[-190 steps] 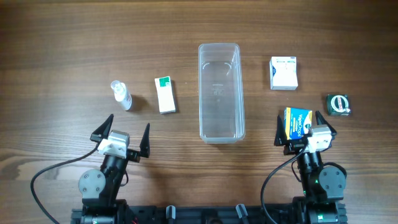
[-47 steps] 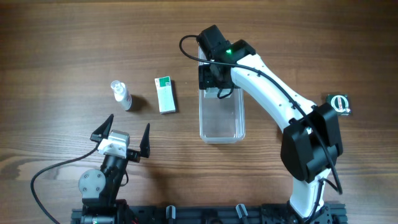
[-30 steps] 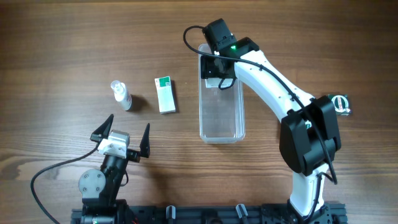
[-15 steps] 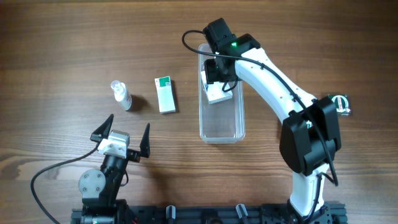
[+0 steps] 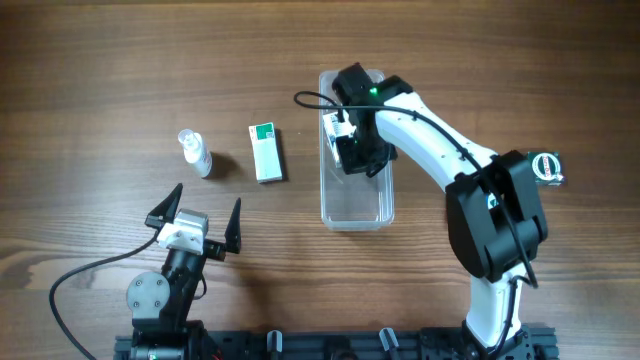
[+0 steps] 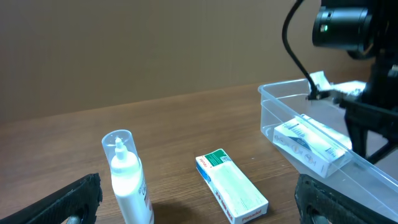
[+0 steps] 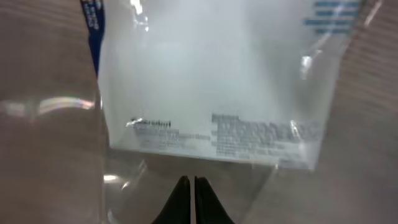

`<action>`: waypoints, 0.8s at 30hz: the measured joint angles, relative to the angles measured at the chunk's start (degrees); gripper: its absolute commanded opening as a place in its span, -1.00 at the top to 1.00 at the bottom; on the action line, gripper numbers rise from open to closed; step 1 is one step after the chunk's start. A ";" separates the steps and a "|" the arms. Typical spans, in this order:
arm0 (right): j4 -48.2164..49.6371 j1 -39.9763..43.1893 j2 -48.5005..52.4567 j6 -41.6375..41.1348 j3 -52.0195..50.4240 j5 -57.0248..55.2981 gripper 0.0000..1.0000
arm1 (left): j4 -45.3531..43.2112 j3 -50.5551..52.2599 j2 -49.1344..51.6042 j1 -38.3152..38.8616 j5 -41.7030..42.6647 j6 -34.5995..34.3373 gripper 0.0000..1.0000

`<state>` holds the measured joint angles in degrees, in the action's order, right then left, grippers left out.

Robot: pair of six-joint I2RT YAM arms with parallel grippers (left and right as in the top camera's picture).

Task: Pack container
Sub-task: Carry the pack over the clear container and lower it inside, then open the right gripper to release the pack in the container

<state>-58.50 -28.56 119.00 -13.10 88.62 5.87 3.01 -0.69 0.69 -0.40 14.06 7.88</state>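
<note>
The container point(image 5: 356, 200) is a long clear tub in the middle of the table, and it also shows at the right of the left wrist view as the container point(image 6: 277, 113). A white box point(image 5: 334, 131) lies inside its far half; the same white box point(image 6: 309, 143) rests tilted against the wall. My right gripper point(image 5: 358, 156) hangs over the tub, shut and empty. In the right wrist view its closed tips, the right gripper point(image 7: 191, 186), sit just short of the white box point(image 7: 211, 81). My left gripper point(image 5: 198, 214) rests open at the front left.
A small white bottle with a clear cap and a green-and-white box point(image 5: 266, 152) stand left of the tub; both show ahead of the left gripper point(image 6: 202, 211) as the bottle point(image 6: 127, 177) and the box point(image 6: 231, 193). A dark green item point(image 5: 545, 168) lies far right.
The right gripper let the white box go inside the container, then closed and moved a little toward the tub's middle. The left arm has not moved.
</note>
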 measured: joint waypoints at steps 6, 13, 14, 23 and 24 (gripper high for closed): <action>7.43 -0.07 0.00 -0.26 -1.62 0.11 0.92 | 0.02 0.00 0.00 0.00 0.00 0.00 -0.99; 11.52 -0.07 0.00 -2.58 -1.66 -0.72 0.91 | 0.02 0.00 0.00 0.00 0.00 0.00 -0.99; 11.76 -0.07 0.00 -3.39 -1.66 -1.01 0.92 | 0.02 0.00 0.00 0.00 0.00 0.00 -0.99; 12.79 -0.07 0.00 -3.69 -1.66 0.20 0.92 | 0.02 0.00 0.00 0.00 0.00 0.00 -0.99; 13.07 -0.07 0.00 -3.69 -1.66 0.96 0.91 | 0.02 0.00 0.00 0.00 0.00 0.00 -0.99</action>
<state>-45.43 -28.62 119.00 -16.80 86.96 6.83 3.03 -0.69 0.69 -0.40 14.06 7.88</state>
